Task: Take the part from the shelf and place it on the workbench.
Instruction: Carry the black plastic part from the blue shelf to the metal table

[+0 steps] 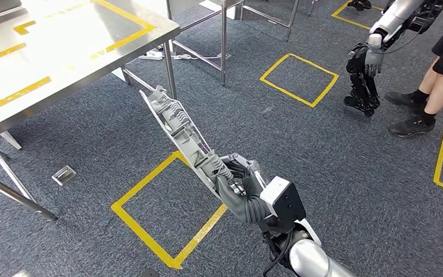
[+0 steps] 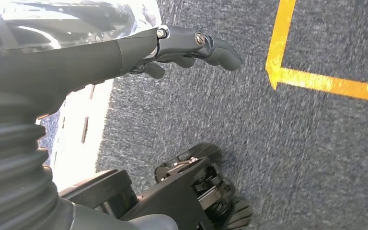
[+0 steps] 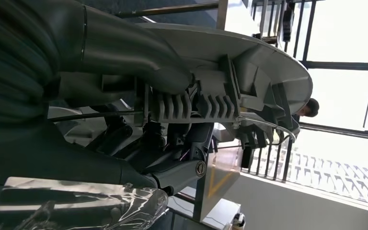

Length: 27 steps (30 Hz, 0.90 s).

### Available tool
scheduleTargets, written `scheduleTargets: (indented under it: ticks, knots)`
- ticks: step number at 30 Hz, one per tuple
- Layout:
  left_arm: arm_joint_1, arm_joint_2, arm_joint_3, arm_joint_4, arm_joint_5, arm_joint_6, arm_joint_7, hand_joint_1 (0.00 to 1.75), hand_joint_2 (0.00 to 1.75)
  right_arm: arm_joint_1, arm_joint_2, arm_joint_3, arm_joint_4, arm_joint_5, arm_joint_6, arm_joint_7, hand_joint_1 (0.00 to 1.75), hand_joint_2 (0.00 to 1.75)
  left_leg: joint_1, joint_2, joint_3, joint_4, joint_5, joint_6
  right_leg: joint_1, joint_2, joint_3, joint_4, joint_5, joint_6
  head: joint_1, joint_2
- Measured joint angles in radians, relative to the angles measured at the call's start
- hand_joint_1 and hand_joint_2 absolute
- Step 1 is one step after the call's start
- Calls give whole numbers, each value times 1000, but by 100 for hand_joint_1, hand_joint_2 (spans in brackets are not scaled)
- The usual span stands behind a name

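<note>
Grey moulded plastic part [image 1: 179, 130]: long, narrow and slightly curved, with rows of ribs and clips along its inner face and a smooth rounded outer shell. It was held at its lower end by the right hand [image 1: 239, 187], whose fingers were wrapped around it, and it stuck out up and away from the hand over the floor, its far tip near the corner of the bench [image 1: 63, 52] but not touching it. In the right wrist view the thick grey thumb [image 3: 129, 55] pressed on the ribbed side of the part [image 3: 249, 62] while darker fingers [image 3: 172, 167] closed on it.

Left hand [image 2: 182, 48]: dark, smooth-jointed fingers lightly curled and slightly apart, holding nothing, hanging above the floor.

Bench: brushed steel top, shiny and glaring, marked with yellow tape, on thin metal legs.

Floor [image 1: 323, 150]: dark blue-grey carpet with a fine speckled weave, marked with yellow tape squares [image 1: 164, 210]. A small flat grey metal piece [image 1: 63, 174] lay on it near a bench leg.

Second robot [image 1: 372, 57]: silver arm and dark hand, standing at the far right beside a person's legs [image 1: 432, 92] in dark shorts and dark shoes.
</note>
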Motion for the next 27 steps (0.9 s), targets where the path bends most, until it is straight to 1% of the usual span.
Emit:
scheduleTargets:
  ticks: [1,2,3,4,5,6,7,8,9,10,11,12,13,14,15,16,17,18,19,20,21,22,23,24,25,26,27]
  knots:
    - [0,0,0,0,0,0,0,0,175,1,0,0,0,0,0,0,175,175,1,-4,17,0,-12,-5,-1,0,7,-52,35,-2,1,0]
    - [1,0,0,0,0,0,0,0,175,1,0,0,0,0,0,0,175,175,2,-8,32,1,-26,-11,-2,2,17,-117,90,-3,3,0]
    - [1,0,0,0,0,0,0,0,175,2,0,0,0,0,0,0,175,175,4,-12,45,1,-39,-18,0,3,27,-171,127,-7,2,0]
    - [0,1,0,0,0,0,0,0,175,4,0,1,1,0,0,0,175,175,6,-14,53,-1,-52,-26,4,4,33,-207,156,-12,1,0]
    - [-1,1,0,0,0,0,1,0,175,6,-1,0,1,0,0,0,175,175,9,-16,61,-2,-60,-35,9,6,36,-224,165,-20,0,0]
    - [-2,1,0,0,0,0,1,0,175,6,-1,0,0,0,0,0,175,175,12,-17,66,-2,-61,-44,14,6,42,-226,150,-31,-3,0]
    - [-3,0,0,0,0,-1,0,0,175,5,0,-1,0,0,0,0,175,175,15,-16,65,8,-58,-52,16,7,54,-229,143,-40,-4,0]
    - [-4,-1,0,-1,-1,-1,0,0,175,5,1,-2,-1,0,-1,0,175,175,17,-14,57,36,-43,-59,16,6,71,-234,131,-49,-5,0]
    - [-5,-2,0,-1,-1,-1,0,0,175,4,2,-2,-1,0,-1,0,175,175,18,-11,33,82,-23,-65,16,5,94,-240,118,-55,-8,0]
    - [-6,-3,0,-1,-2,-2,-1,0,175,3,3,-2,-1,0,-1,0,175,175,19,-8,-4,141,-8,-68,16,4,120,-246,103,-61,-11,0]
    - [-5,-3,-1,-1,-2,-2,-1,0,175,3,3,-2,0,0,-2,0,175,175,18,-6,-48,198,-4,-70,16,3,146,-252,86,-64,-13,0]
    - [-3,-4,-1,-1,-2,-2,-1,0,175,3,4,-2,0,0,-2,0,175,175,18,-6,-96,240,-22,-71,17,3,172,-259,69,-67,-15,0]
    - [-1,-4,-1,-1,-2,-2,-1,0,175,3,4,-2,0,0,-1,0,175,175,17,-6,-139,263,-59,-70,18,5,202,-265,51,-68,-15,0]
    - [2,-4,-1,-1,-2,-2,-1,0,175,3,4,-2,0,0,-1,0,175,175,16,-6,-176,266,-99,-67,18,8,234,-273,31,-68,-16,0]
    - [4,-3,-1,-1,-2,-2,-1,0,175,3,4,-2,0,0,-1,0,175,175,13,-6,-207,248,-122,-62,18,10,270,-282,9,-67,-16,0]
    - [6,-2,-2,-1,-2,-2,-1,0,175,3,4,-2,0,0,-1,0,175,175,9,-6,-230,212,-108,-55,18,12,310,-291,-14,-66,-16,0]
    - [8,-1,-2,-1,-2,-2,-1,0,175,4,4,-1,0,0,-1,0,175,175,3,-5,-245,154,-31,-47,18,12,348,-304,-38,-64,-16,0]
    - [10,1,-2,-1,-2,-2,-1,0,175,4,4,-1,1,0,0,0,175,175,-4,-4,-257,96,74,-40,18,13,385,-313,-61,-60,-16,0]
    - [13,3,-2,0,-2,-3,-1,0,175,4,5,0,2,0,0,-1,175,175,-12,-3,-259,53,160,-34,18,15,412,-327,-81,-54,-17,0]
    - [15,4,-3,0,-2,-3,0,0,175,4,6,0,2,0,1,0,175,175,-18,-2,-260,27,220,-28,17,17,435,-345,-94,-47,-18,0]
    - [16,5,-3,0,-3,-4,-1,0,175,3,6,-1,3,0,1,-1,175,175,-22,-2,-256,24,225,-23,16,19,453,-357,-95,-39,-19,0]
    - [14,6,-4,0,-4,-4,-1,0,175,1,7,-2,2,0,2,-1,175,175,-23,-2,-242,25,204,-15,15,20,461,-362,-84,-32,-21,0]
    - [12,6,-4,0,-5,-3,-2,0,175,0,7,-4,1,0,3,0,175,175,-21,-3,-223,20,187,-8,14,19,457,-335,-61,-28,-19,0]
    - [10,7,-3,0,-6,-2,-4,0,175,-2,6,-5,1,0,4,-1,175,175,-19,-4,-198,12,168,-3,15,17,426,-273,-31,-25,-18,-1]
    - [8,7,-3,0,-6,-1,-4,0,175,-3,6,-5,1,0,5,-1,175,175,-17,-6,-170,3,150,1,16,16,372,-190,-9,-24,-15,-1]
    - [7,7,-3,0,-6,-2,-5,0,175,-2,6,-4,2,0,6,0,175,175,-15,-7,-143,-5,130,2,16,14,298,-103,-6,-23,-13,-1]
    - [7,6,-3,0,-6,-2,-5,0,175,-2,5,-4,3,0,6,0,175,175,-15,-8,-117,-10,110,3,17,14,217,-35,-28,-23,-12,-2]
